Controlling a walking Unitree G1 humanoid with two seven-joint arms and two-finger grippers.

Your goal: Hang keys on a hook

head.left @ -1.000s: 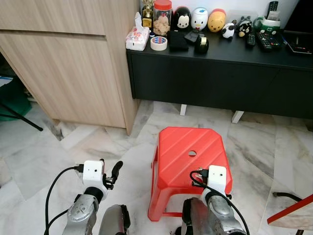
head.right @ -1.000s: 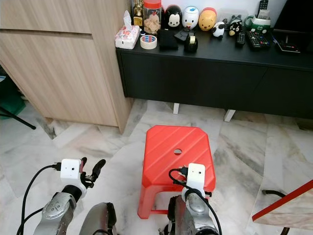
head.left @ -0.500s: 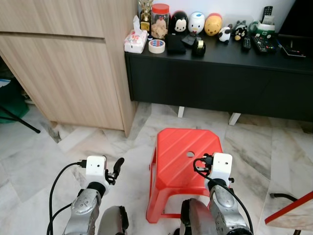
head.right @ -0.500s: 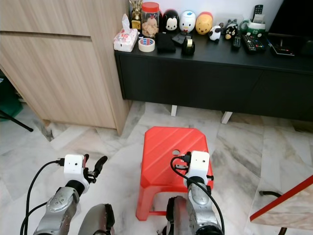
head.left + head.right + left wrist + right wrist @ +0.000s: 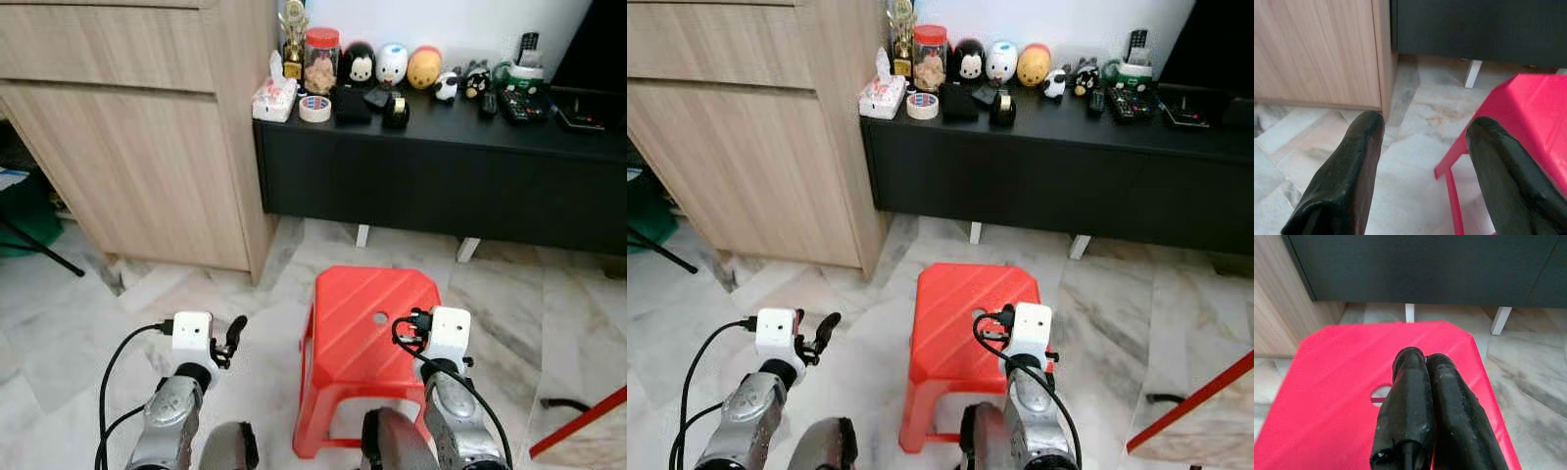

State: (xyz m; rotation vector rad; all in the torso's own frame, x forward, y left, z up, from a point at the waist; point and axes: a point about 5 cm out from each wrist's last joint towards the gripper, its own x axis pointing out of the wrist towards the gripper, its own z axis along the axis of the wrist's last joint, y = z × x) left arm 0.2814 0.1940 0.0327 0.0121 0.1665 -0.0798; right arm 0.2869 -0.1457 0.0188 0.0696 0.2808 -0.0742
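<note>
Left gripper [image 5: 1422, 161] hangs wide open, right gripper [image 5: 1422, 382] pinched shut over the red stool [image 5: 367, 338]. View's tilted up toward the far black cabinet [image 5: 441, 166] since a second ago; can't spot keys or hook, so probably hunting.

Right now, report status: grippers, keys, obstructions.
Left gripper open, over the marble floor. Right gripper shut, empty, above the red stool. Keys and hook not sighted. Stool sits directly ahead, before the black cabinet.
</note>
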